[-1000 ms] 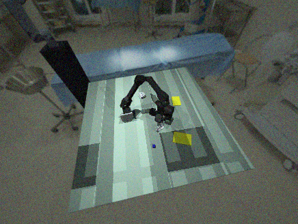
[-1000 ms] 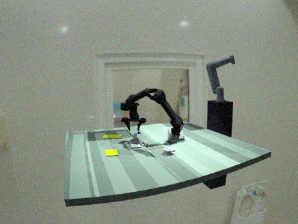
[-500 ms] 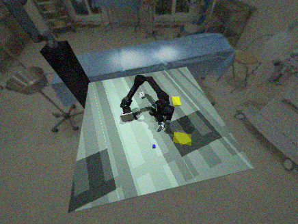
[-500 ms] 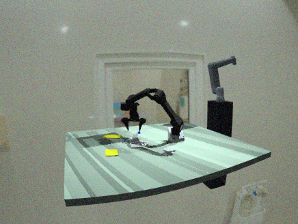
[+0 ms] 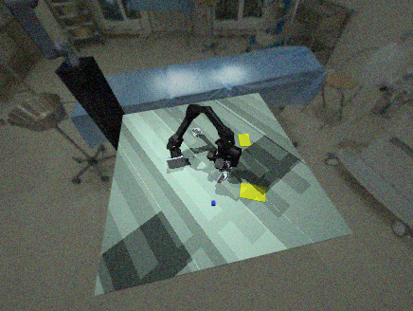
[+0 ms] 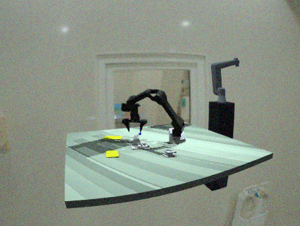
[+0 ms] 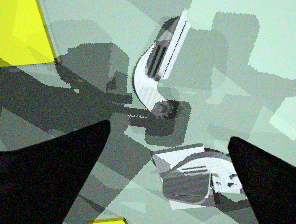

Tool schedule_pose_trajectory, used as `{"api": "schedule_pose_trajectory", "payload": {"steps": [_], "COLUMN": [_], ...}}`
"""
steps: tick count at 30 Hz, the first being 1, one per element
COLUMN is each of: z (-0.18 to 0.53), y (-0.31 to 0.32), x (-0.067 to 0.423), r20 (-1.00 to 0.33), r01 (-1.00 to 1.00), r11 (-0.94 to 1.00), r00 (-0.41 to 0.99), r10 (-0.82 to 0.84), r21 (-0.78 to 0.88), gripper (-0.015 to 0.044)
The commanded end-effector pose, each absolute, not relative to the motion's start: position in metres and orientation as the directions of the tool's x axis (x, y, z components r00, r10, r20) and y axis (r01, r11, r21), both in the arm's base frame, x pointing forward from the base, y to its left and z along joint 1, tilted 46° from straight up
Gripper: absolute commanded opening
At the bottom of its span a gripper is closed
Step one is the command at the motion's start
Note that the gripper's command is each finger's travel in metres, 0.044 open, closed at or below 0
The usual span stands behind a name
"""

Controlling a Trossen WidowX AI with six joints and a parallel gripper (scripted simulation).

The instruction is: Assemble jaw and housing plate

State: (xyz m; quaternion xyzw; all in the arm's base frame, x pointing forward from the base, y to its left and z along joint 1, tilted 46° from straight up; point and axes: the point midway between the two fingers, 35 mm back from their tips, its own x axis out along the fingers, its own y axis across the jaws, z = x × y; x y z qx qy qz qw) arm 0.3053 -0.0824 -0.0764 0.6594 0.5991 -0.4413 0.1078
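Observation:
My gripper (image 6: 135,131) (image 7: 168,133) is open and empty, fingers spread wide, above the white and grey parts. A curved white jaw piece (image 7: 145,82) (image 5: 224,176) with dark slots lies at the top middle of the wrist view, ahead of the fingertips. A white and grey assembly (image 7: 187,186) (image 6: 140,145) shows lower right in the wrist view, partly behind the right finger. A gap shows between the two there. Pins and gear teeth are too small or hidden to tell. Another small white part (image 5: 196,132) (image 6: 169,153) lies apart; I cannot tell whether it is the housing plate.
Two yellow squares (image 5: 252,192) (image 5: 243,139) lie on the table (image 6: 206,162), one also at a corner of the wrist view (image 7: 22,32). A small blue cube (image 5: 213,203) (image 6: 140,134) lies beyond the parts. The arm's base (image 5: 178,162) stands on the table beside the assembly.

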Motion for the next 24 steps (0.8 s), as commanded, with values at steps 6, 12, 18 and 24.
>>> {"api": "schedule_pose_trajectory", "payload": {"steps": [6,12,18,24], "z": [-0.0694,-0.0694,-0.0694,-0.0694], "y": [-0.0873,-0.0873,-0.0873,-0.0873], "x": [0.3055,0.3055,0.3055,0.3055], "r20": [-0.711,-0.711,-0.711,-0.711], "r01": [0.887,0.887,0.887,0.887], "r11": [-0.251,-0.251,-0.251,-0.251], "r00": [-0.114,-0.114,-0.114,-0.114], "r10": [0.694,0.694,0.694,0.694], "r21": [-0.388,-0.388,-0.388,-0.388], "gripper": [0.0282,0.0125,0.0000,0.0000]}}
